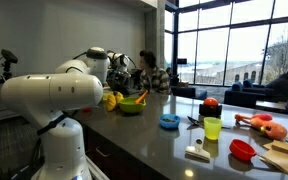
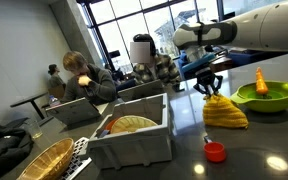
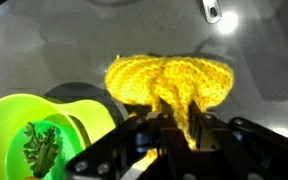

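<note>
My gripper (image 3: 172, 128) is starting to let go of a yellow knitted cloth (image 3: 169, 82), still pinching a fold of it while the rest hangs and spreads on the dark counter. In an exterior view the gripper (image 2: 208, 88) stands over the cloth (image 2: 225, 114), which rises to a peak between the fingers. A green bowl (image 3: 44, 125) with a green leafy item inside sits just beside the cloth; it also shows in both exterior views (image 2: 267, 97) (image 1: 131, 105). The cloth shows only as a yellow patch behind the arm (image 1: 111, 100).
A grey bin (image 2: 134, 140) holding a woven plate stands near the cloth, with a small red cup (image 2: 215, 151) on the counter. Further along lie a blue bowl (image 1: 169, 121), yellow cup (image 1: 213, 128), red bowl (image 1: 242, 150) and orange toys (image 1: 262, 124). People sit behind.
</note>
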{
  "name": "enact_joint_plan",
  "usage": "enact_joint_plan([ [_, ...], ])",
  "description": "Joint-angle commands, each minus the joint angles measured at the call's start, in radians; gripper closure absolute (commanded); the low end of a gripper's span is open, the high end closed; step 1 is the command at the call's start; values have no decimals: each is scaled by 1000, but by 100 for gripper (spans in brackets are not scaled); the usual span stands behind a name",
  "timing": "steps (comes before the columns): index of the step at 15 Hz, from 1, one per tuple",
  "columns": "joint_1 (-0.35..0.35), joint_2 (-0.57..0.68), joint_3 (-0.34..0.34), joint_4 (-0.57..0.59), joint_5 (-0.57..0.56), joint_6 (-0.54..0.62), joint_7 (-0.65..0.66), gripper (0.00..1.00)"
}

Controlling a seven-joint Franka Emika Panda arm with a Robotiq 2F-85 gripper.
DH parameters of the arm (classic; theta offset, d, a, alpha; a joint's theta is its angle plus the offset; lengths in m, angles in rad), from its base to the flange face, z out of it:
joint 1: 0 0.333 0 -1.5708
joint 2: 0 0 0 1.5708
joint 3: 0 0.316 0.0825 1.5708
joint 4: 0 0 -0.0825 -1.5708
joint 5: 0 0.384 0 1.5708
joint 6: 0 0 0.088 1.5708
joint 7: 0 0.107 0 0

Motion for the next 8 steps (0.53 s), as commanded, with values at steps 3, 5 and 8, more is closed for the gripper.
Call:
enact_joint_plan([
  [3,45,41,-58,-53,-27,10,-64,38],
  [5,64,70,-110,-35,-47,7,-99,24],
  [8,101,110,-187,-18,-87,3,-172,5],
])
